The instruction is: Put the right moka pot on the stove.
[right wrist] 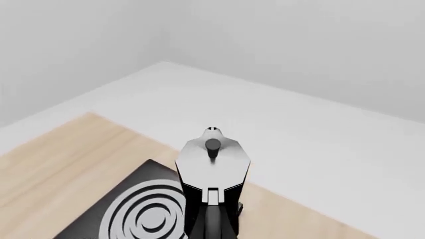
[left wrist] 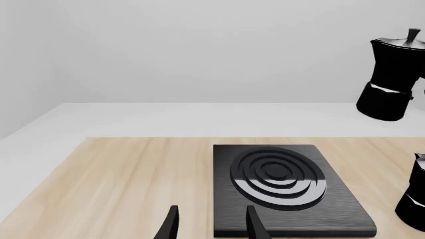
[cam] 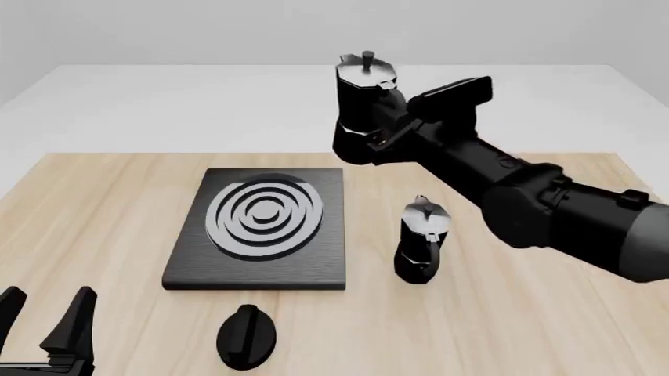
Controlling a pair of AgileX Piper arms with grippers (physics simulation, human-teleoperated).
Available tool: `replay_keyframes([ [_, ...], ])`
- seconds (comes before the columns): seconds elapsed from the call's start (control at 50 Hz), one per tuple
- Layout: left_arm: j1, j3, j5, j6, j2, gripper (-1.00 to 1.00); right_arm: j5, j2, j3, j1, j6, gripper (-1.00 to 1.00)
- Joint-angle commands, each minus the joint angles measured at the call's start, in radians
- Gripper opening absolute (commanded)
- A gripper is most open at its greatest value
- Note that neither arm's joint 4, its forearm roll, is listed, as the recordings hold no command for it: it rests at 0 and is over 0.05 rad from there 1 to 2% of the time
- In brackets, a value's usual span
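Note:
The right moka pot [cam: 365, 106], black and faceted with a silver lid, hangs in the air above the table's far side, just behind the stove's back right corner. My right gripper [cam: 389, 135] is shut on its handle side. It also shows in the right wrist view [right wrist: 212, 167] from above and in the left wrist view [left wrist: 391, 79]. The stove [cam: 204, 262], a black slab with a ring burner, lies flat on the table and also shows in the left wrist view [left wrist: 332, 199] and the right wrist view [right wrist: 143, 214]. My left gripper [cam: 47, 313] is open and empty at the front left, also in its own view [left wrist: 209, 224].
A slimmer black-and-silver moka pot [cam: 421, 239] stands upright on the table right of the stove, under my right arm; it shows at the edge of the left wrist view [left wrist: 415, 199]. A small black oval knob [cam: 247, 335] lies in front of the stove.

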Motion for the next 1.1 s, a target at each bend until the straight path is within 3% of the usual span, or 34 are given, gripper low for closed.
replay_keyframes([
  [0.02, 0.000, 0.000, 0.000, 0.000, 0.000, 1.00, -0.038, 0.072, -0.063, 0.042, 0.008, -1.00],
  [0.38, 0.000, 0.000, 0.000, 0.000, 0.000, 1.00, -0.039, 0.247, -0.190, 0.096, 0.016, -1.00],
  [0.68, 0.000, 0.000, 0.000, 0.000, 0.000, 1.00, 0.015, 0.349, -0.327, 0.156, 0.028, -1.00],
  [1.1, 0.000, 0.000, 0.000, 0.000, 0.000, 1.00, -0.022, 0.459, -0.370, 0.183, 0.088, -1.00],
])
